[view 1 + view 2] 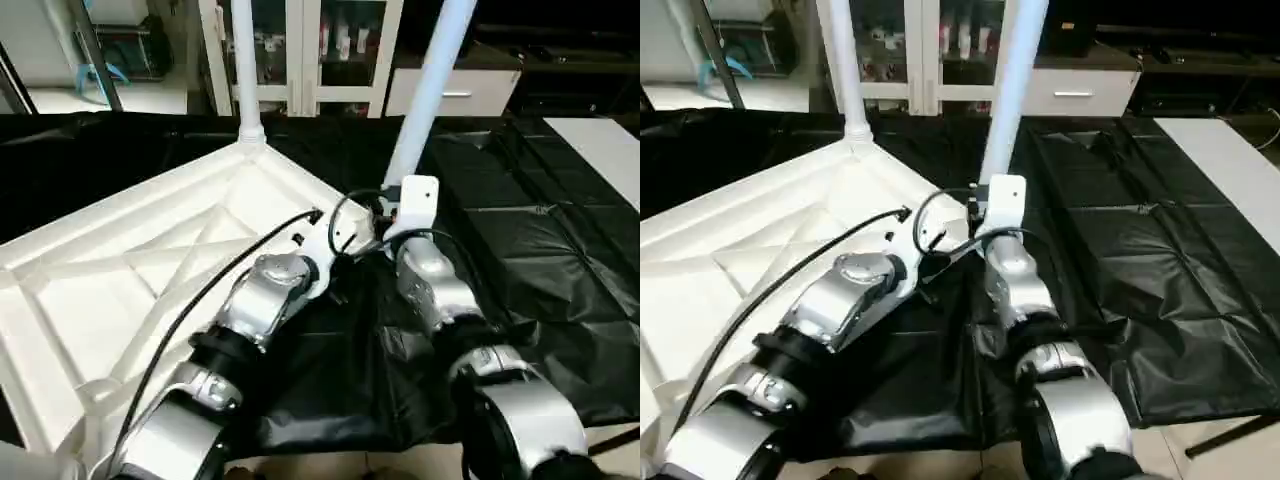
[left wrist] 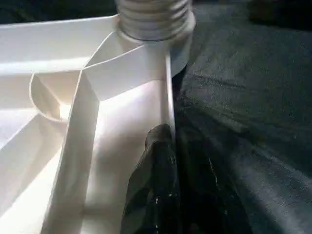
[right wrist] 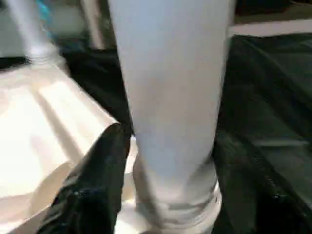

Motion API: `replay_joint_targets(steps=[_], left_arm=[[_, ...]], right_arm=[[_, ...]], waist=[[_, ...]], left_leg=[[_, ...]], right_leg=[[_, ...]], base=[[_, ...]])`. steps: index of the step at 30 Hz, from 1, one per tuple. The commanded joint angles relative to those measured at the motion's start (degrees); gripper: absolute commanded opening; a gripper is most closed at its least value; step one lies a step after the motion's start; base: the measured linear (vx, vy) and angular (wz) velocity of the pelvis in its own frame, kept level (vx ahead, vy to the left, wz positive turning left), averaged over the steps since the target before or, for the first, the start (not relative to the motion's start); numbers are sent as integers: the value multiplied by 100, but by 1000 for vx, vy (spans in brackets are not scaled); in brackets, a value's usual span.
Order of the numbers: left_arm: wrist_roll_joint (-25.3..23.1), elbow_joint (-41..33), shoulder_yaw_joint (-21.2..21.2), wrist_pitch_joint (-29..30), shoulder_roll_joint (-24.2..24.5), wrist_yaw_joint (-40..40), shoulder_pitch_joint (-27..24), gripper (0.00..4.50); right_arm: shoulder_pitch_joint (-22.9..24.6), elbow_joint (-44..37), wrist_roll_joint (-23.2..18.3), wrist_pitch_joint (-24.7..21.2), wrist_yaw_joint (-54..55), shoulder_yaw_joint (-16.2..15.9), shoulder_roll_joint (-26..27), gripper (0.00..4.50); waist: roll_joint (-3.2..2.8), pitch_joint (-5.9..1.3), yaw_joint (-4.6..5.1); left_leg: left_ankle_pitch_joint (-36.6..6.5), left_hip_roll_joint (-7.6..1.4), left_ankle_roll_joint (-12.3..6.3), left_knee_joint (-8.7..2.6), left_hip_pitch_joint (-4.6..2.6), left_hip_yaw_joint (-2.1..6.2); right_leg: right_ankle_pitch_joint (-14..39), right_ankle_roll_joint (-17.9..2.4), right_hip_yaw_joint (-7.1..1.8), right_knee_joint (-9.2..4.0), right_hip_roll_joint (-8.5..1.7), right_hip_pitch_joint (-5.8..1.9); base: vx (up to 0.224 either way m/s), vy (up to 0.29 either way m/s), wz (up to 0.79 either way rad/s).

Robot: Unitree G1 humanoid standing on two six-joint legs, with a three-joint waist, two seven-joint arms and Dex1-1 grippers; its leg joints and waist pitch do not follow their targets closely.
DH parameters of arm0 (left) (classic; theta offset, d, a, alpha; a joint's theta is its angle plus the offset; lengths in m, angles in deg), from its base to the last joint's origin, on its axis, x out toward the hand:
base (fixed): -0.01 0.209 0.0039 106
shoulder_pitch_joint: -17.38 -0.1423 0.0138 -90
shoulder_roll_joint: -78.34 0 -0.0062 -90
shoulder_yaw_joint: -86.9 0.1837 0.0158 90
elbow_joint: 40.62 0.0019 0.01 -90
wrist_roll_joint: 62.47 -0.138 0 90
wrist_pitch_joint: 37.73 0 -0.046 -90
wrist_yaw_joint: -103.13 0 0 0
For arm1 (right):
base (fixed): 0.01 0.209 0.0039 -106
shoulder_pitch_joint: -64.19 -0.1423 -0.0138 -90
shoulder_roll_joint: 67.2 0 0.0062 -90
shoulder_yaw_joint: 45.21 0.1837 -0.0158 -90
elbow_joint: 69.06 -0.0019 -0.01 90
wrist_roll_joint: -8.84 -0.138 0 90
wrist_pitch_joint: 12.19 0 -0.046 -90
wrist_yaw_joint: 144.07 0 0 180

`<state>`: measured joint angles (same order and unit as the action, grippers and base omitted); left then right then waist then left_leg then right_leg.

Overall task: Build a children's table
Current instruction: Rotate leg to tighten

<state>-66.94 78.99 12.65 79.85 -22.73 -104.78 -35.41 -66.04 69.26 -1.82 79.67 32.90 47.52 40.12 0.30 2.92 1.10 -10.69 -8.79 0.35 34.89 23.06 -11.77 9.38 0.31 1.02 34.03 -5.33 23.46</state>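
Both silver forearms stretched forward, converging ahead. Left gripper (image 2: 156, 161) closed, fingers pressed together, black cable trailing along the left forearm (image 1: 265, 300). Right gripper (image 3: 146, 161) half spread, one black finger (image 3: 97, 180) visible; right forearm (image 1: 435, 285) angled slightly inward.

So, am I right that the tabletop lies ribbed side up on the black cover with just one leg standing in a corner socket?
Not quite: two legs stand up from it, one at the far corner and another by the right gripper, as the left eye view shows. The tabletop does lie ribbed side up on the black cover.
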Motion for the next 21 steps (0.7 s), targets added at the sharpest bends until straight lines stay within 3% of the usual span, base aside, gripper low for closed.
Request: replay_joint_targets(steps=[1,3,4,5,7,10,15,16,17,21], left_arm=[[-35,-316,59,-293,148,-241,-85,0],[81,-603,105,-211,304,-605,-226,0],[84,-609,109,-209,310,-618,-230,0],[118,-729,191,-229,437,-873,-300,0],[129,-772,226,-256,490,-975,-328,0],[294,-992,316,-262,716,-1459,-453,0],[652,-1560,517,-455,1222,-2655,-705,0],[652,-1560,517,-455,1222,-2655,-705,0],[852,-1876,645,-460,1481,-3239,-824,0],[1173,-2327,769,-234,1776,-3850,-938,0]], right_arm=[[108,-508,-151,-237,-390,-42,-113,300],[546,-1485,-328,-804,-1004,-228,-439,314],[559,-1517,-335,-826,-1024,-236,-453,321],[805,-2078,-433,-1196,-1399,-394,-721,331],[893,-2271,-449,-1312,-1552,-462,-836,344],[1276,-3117,-528,-1855,-2224,-676,-1468,361],[1850,-4416,-903,-2917,-3524,-988,-2654,404],[1850,-4416,-903,-2917,-3524,-988,-2654,416],[2026,-4739,-919,-3093,-3967,-1152,-3081,416],[2266,-5189,-1139,-3382,-4498,-1217,-3511,416]], waist=[[8,-413,-37],[6,-407,-79],[11,-407,-84],[-23,-411,-132],[-15,-417,-146],[-10,-397,-197],[-24,-368,-322],[-23,-357,-323],[-24,-348,-333],[-45,-333,-379]], left_leg=[[-1627,-379,-153,-503,-125,230],[-1492,-381,-225,-485,-157,202],[-1404,-376,-267,-479,-156,193],[-1167,-383,-347,-479,-155,195],[-1035,-386,-349,-470,-162,187],[-1110,-401,-328,-481,-174,180],[-1412,-425,-161,-519,-232,188],[-1447,-427,-153,-524,-230,180],[-1625,-422,-50,-536,-237,183],[-1779,-444,84,-552,-278,181]], right_leg=[[1341,-1050,-97,-394,-270,-202],[1166,-1116,-105,-398,-256,-200],[1071,-1134,-110,-390,-247,-208],[859,-1206,-105,-361,-249,-230],[756,-1279,-102,-351,-246,-218],[845,-1292,-113,-361,-254,-224],[1237,-1195,-124,-392,-251,-210],[1286,-1171,-137,-402,-249,-190],[1536,-1111,-135,-424,-255,-168],[1644,-1059,-157,-428,-261,-118]], base=[[0,0,0],[0,0,0],[0,0,0],[0,0,0],[0,0,0],[0,0,0],[0,0,0],[0,0,0],[0,0,0],[0,0,0]])
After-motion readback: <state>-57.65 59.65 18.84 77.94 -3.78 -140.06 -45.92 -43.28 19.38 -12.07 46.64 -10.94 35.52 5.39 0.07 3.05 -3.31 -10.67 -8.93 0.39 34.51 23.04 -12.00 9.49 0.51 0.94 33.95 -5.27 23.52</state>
